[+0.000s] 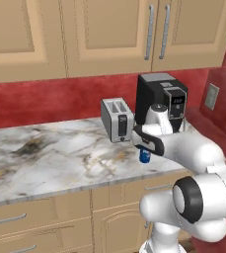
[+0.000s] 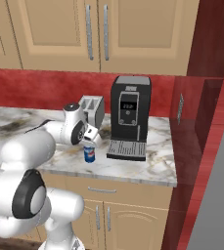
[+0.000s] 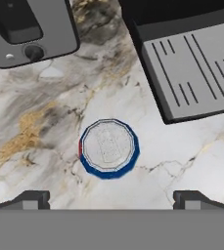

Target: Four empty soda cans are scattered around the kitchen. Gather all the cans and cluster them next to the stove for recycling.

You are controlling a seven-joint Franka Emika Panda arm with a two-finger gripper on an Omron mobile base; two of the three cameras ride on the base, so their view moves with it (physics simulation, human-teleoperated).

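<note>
A blue soda can (image 3: 108, 148) with a silver top stands upright on the marble counter (image 1: 50, 158). It is seen from straight above in the hand view. My gripper (image 3: 111, 199) hangs open right over it, the two fingertips (image 3: 33, 199) spread wide to either side and well clear of the can. From the base views the can (image 1: 144, 156) (image 2: 89, 154) peeks out just beneath the hand (image 1: 149, 141) (image 2: 89, 134), near the counter's front edge. The stove is out of view.
A silver toaster (image 1: 117, 119) (image 2: 93, 111) stands just behind the can. The black coffee machine (image 1: 161, 101) (image 2: 129, 114) sits to the right, its grey drip tray (image 3: 191, 68) close to the can. A red side wall (image 2: 201, 122) ends the counter at right.
</note>
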